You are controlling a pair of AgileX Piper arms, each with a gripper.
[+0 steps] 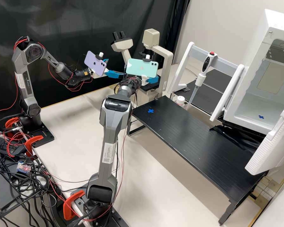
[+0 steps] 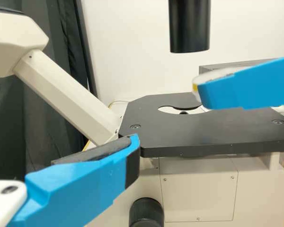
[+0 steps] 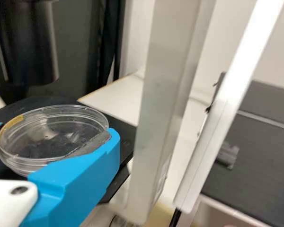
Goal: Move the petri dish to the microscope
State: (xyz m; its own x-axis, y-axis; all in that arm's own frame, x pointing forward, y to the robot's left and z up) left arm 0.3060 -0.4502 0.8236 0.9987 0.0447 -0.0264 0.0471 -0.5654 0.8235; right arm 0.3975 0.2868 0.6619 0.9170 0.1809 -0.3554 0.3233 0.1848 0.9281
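Where the high view reads eight o'clock, a tangle of cables [image 1: 19, 176] lies beside the pale desk [image 1: 63, 157]. The left gripper [image 1: 115, 67], at eleven, has its fingers spread, with nothing between them. At twelve stands the microscope [image 1: 168, 69], with a black tube [image 2: 190, 28] above its flat black stage [image 2: 203, 130]. The right gripper [image 1: 153, 79] is at twelve too, its fingers pinching the clear petri dish [image 3: 52, 135] at the rim, a strip of yellow tape [image 3: 10, 126] along its edge. The dish is at the microscope, over the stage; whether it touches the surface, I cannot tell. Towards four o'clock stretches a long black platform [image 1: 192, 138], a blue cross [image 1: 150, 111] on its near-centre end. Around two, a pipette [image 1: 200, 78] leans upright by a white-and-grey frame [image 1: 224, 61], a small white jar [image 1: 180, 100] near its tip. Nearer three is a white cabinet [image 1: 255, 108], its door [image 1: 271, 142] open.
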